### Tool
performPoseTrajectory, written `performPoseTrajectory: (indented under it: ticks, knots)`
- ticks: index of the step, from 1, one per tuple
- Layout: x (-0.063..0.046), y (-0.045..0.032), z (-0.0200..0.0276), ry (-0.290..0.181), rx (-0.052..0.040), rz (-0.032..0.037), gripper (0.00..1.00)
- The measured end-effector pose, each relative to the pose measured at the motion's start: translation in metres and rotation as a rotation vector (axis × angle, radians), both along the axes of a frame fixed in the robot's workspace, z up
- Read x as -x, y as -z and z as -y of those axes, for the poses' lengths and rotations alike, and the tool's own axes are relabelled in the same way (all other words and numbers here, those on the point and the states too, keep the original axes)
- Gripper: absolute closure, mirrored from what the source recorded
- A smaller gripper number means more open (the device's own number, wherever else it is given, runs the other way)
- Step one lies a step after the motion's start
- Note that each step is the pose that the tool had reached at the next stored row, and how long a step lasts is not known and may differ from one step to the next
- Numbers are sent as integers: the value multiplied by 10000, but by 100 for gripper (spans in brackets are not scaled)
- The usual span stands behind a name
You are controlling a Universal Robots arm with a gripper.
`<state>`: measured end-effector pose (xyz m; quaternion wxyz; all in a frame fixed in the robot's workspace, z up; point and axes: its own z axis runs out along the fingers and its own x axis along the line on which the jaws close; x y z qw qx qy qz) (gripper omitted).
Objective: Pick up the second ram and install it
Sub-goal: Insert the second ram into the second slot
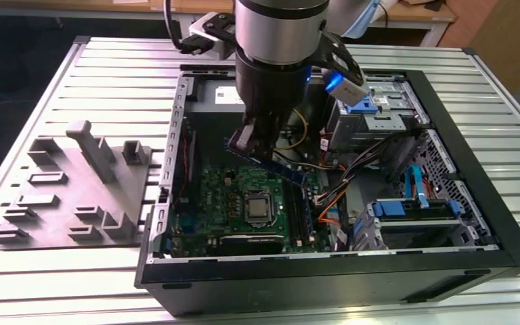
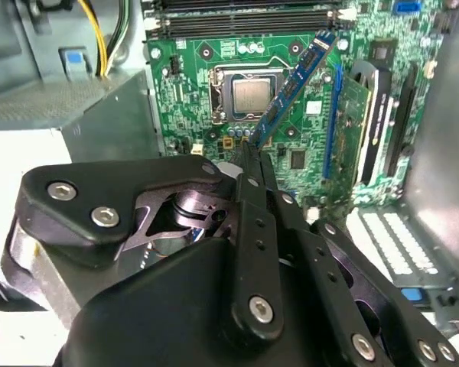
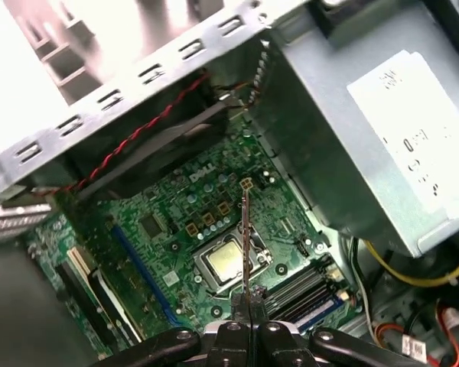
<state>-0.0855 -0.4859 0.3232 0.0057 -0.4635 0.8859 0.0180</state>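
My gripper point(image 1: 252, 139) is shut on the second ram point(image 1: 271, 164), a thin blue-black stick that hangs tilted above the green motherboard point(image 1: 219, 196) inside the open computer case. In the second wrist view the ram point(image 2: 297, 82) slants out from the fingertips point(image 2: 249, 157) across the processor socket point(image 2: 249, 93). In the first wrist view the ram point(image 3: 245, 229) shows edge-on as a thin line rising from my gripper point(image 3: 247, 297). The black memory slots point(image 2: 245, 17) lie beyond the socket, apart from the stick; the same slots point(image 3: 302, 294) run beside the socket in the first wrist view.
A grey power supply point(image 3: 367, 130) with yellow cables point(image 3: 413, 275) stands beside the board. Drive cages with blue tabs point(image 1: 414, 206) and cable bundles point(image 1: 332, 196) crowd the case on the exterior view's right. A grey parts fixture point(image 1: 79, 193) sits on the slatted table point(image 1: 52, 101).
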Motion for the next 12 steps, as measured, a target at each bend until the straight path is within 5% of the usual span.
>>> performPoseTrajectory:
  ticks: [12]
  knots:
    - [0,17,0,2180,0,0,89]
